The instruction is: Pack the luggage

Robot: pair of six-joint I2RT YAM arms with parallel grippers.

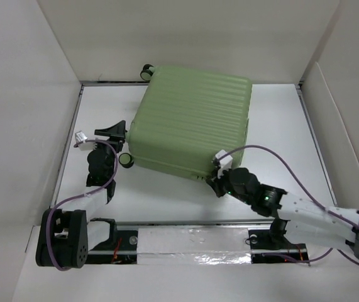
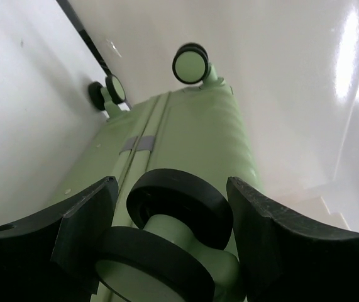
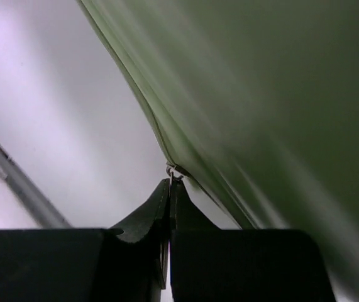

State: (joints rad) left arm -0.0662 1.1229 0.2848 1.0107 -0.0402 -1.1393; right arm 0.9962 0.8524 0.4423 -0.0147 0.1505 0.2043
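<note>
The luggage (image 1: 192, 119), a light-green ribbed suitcase, lies flat and closed on the white table. My left gripper (image 1: 119, 160) is closed at its near-left corner, with its fingers on either side of a black-and-green wheel (image 2: 173, 233). The left wrist view shows that wheel between the two black fingers (image 2: 85, 220), with no gap on the right side. My right gripper (image 1: 219, 182) is at the near-right corner. It is shut there on the small metal zipper pull (image 3: 174, 171), which hangs from the seam of the luggage (image 3: 261, 113).
White walls enclose the table on the left, back and right. Two more wheels (image 2: 190, 63) stick out at the far end of the luggage, close to the back wall. A taped rail (image 1: 192, 242) runs along the near edge between the arm bases.
</note>
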